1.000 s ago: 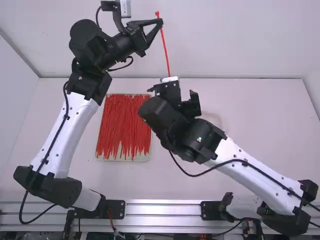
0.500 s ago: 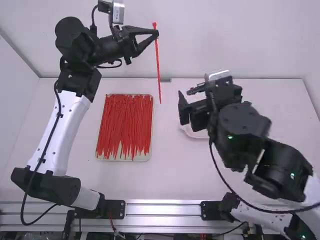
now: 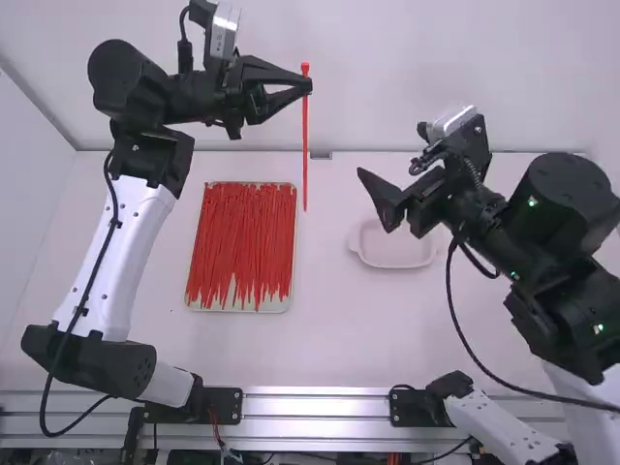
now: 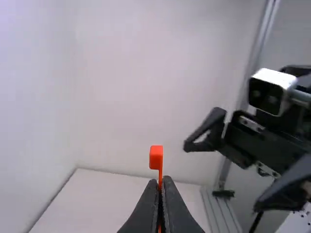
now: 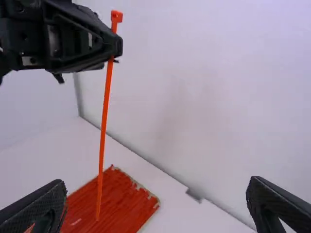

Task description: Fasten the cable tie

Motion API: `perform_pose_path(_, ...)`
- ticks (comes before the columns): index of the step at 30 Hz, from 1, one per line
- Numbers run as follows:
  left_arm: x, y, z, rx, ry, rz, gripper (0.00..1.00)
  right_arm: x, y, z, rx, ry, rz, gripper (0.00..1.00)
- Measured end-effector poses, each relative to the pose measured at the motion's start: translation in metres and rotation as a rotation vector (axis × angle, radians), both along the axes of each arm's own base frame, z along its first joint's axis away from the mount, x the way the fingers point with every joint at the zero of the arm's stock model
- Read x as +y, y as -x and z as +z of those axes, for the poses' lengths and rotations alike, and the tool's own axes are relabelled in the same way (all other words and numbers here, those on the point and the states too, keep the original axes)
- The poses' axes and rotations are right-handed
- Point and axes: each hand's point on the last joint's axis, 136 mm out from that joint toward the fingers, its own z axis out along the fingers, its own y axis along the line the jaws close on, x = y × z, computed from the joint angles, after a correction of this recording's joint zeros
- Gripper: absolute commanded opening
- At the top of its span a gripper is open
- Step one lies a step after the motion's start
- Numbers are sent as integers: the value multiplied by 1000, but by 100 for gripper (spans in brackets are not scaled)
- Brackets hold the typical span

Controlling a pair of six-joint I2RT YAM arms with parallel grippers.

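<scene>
Your left gripper [image 3: 306,89] is clamped on a single red cable tie [image 3: 305,145], pinching it just under the square head. The tie hangs high over the table, just off the right side of the tray [image 3: 237,309].

Its long axis is close to vertical, with the head up and the free tail pointing down. That tail lies toward the robot's left of your right gripper [image 3: 380,199]. The right gripper sits at about tail height, its fingers spread wide with nothing in them, apart from the tie and facing it. It is the nearer arm to the tail, so you probably close in sideways on the tail.

By count:
- one tie in hand
- one tray heaped with red ties, too many to count
- one white dish [image 3: 392,254] under the right gripper
- two grippers
</scene>
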Motion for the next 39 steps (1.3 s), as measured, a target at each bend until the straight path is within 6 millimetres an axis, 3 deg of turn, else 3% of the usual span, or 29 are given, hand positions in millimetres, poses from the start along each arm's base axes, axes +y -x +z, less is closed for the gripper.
perform_pose_path(9, 0, 6, 4, 0, 3, -20, 2, 14, -21, -12, 67, -54, 285, 100)
perform_pose_path(20, -10, 14, 20, 0, 65, -27, 2, 38, -13, -18, 94, -118, 659, 89)
perform_pose_path(25, -18, 18, 26, 10, 93, -37, 2, 59, -7, -27, 128, -128, 773, 72)
perform_pose_path(30, -18, 15, 27, 35, 104, -28, 2, 66, -3, -28, 132, -130, 811, 47)
perform_pose_path(36, -19, 14, 30, 57, 123, -21, 2, 65, -3, -26, 132, -136, 812, 42)
perform_pose_path(39, -23, 17, 31, 64, 129, -32, 2, 65, -4, -23, 140, -147, 810, 34)
